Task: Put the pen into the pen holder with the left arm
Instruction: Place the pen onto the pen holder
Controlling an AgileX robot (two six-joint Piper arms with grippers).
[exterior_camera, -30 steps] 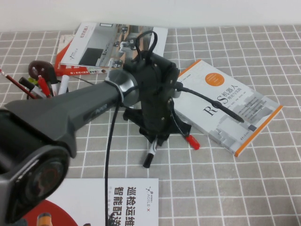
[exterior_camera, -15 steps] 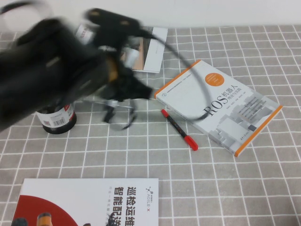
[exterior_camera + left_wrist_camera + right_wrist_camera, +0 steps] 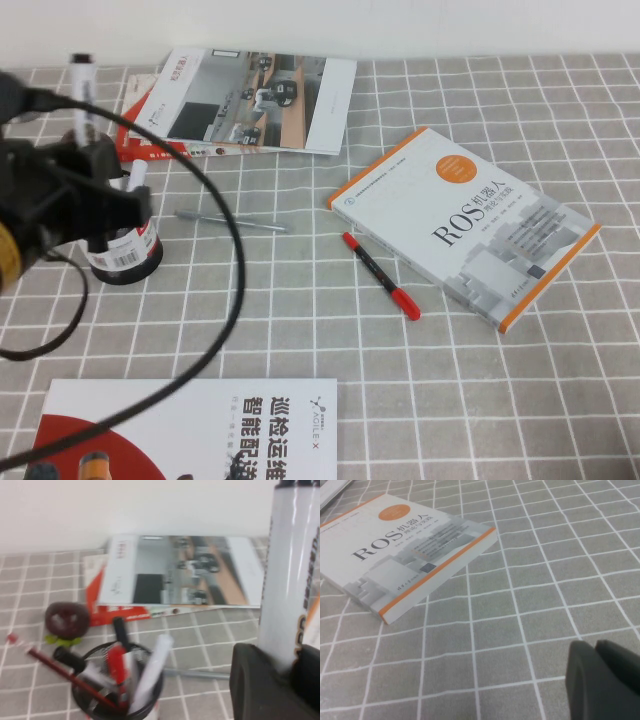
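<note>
- Pen (image 3: pixel 80 95) held upright in left gripper (image 3: pixel 85 165), clamped on its lower barrel, so it can drop straight into the holder (image 3: pixel 125 255).
- Holder sits just under and beside the gripper, already crowded with pens; the opening looks tight.
- Pen tip not yet inside, judging by the wrist view.
- Right gripper (image 3: pixel 605 677) low over bare table near the ROS book (image 3: pixel 405 550), fingers look together, holding nothing; parked.
- Further out: grey pen (image 3: pixel 232 221), red-ended pen (image 3: pixel 380 274), magazines (image 3: pixel 250 100).
</note>
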